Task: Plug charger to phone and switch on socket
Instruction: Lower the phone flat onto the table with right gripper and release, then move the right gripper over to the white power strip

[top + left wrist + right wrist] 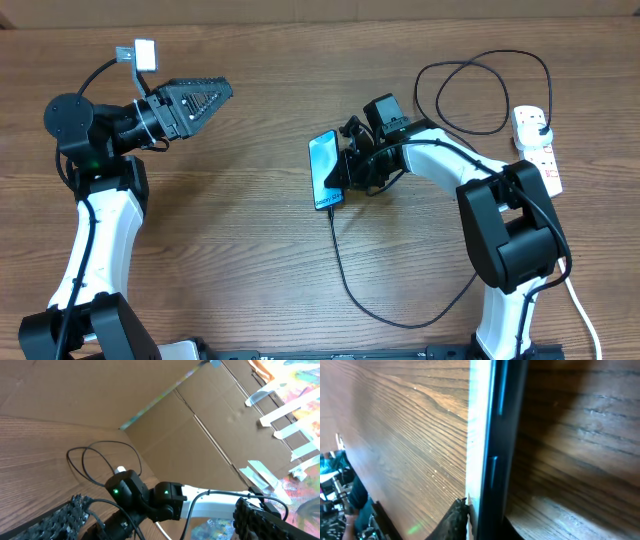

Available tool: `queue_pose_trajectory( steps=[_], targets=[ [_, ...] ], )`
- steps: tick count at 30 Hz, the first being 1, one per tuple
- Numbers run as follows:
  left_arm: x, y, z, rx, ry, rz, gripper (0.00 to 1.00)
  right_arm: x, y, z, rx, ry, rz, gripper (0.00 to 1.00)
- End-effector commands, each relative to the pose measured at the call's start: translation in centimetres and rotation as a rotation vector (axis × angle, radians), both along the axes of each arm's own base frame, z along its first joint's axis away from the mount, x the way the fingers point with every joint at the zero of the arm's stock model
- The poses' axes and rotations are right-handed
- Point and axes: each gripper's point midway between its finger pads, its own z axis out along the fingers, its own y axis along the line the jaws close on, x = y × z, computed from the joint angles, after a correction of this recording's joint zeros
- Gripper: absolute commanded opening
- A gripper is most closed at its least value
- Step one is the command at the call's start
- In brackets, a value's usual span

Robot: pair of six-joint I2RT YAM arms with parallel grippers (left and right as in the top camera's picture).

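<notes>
The phone (325, 169) with its light blue screen is tilted up on its long edge at the table's middle. My right gripper (350, 167) is shut on the phone; the right wrist view shows its dark frame (502, 435) edge-on between the fingers. The charger, a thin black cable (345, 270), runs from the phone's near end in a loop along the table front, and loops (480, 95) lead to a black plug (542, 131) in the white socket (537, 148) at the right edge. My left gripper (205, 97) is open, raised at far left.
The socket's thick white cord (580, 310) runs down the right edge. The left wrist view looks across at my right arm (150, 497), cable loops (100, 462) and cardboard walls (175, 435) behind the table.
</notes>
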Motion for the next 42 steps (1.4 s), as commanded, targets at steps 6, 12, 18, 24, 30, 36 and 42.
queue_pose_trajectory(
  steps=[6, 12, 18, 24, 30, 36, 42],
  targets=[
    [-0.5, -0.3, 1.1, 0.02, -0.057, -0.015, 1.0, 0.4, -0.7, -1.1, -0.066, -0.028, -0.008, 0.31],
    [-0.5, -0.3, 1.1, 0.02, -0.057, -0.016, 1.0, 0.8, -1.9, -2.0, -0.146, -0.042, -0.03, 0.36],
    [-0.5, -0.3, 1.1, 0.02, -0.057, -0.016, 1.0, 1.0, -3.3, -2.7, -0.233, -0.036, -0.072, 0.41],
    [-0.5, -0.3, 1.1, 0.02, -0.057, -0.016, 1.0, 1.8, -3.4, -0.6, -0.26, -0.038, -0.075, 0.42],
    [-0.5, -0.3, 1.1, 0.02, -0.057, -0.016, 1.0, 5.6, -6.0, 5.3, -0.416, -0.143, -0.146, 0.5],
    [-0.5, -0.3, 1.1, 0.02, -0.057, -0.016, 1.0, 8.3, -13.3, 10.9, -0.654, -0.192, -0.288, 0.58],
    [-0.5, -0.3, 1.1, 0.02, -0.057, -0.016, 1.0, 7.4, -23.9, 13.5, -0.892, -0.077, -0.567, 0.88]
  ],
)
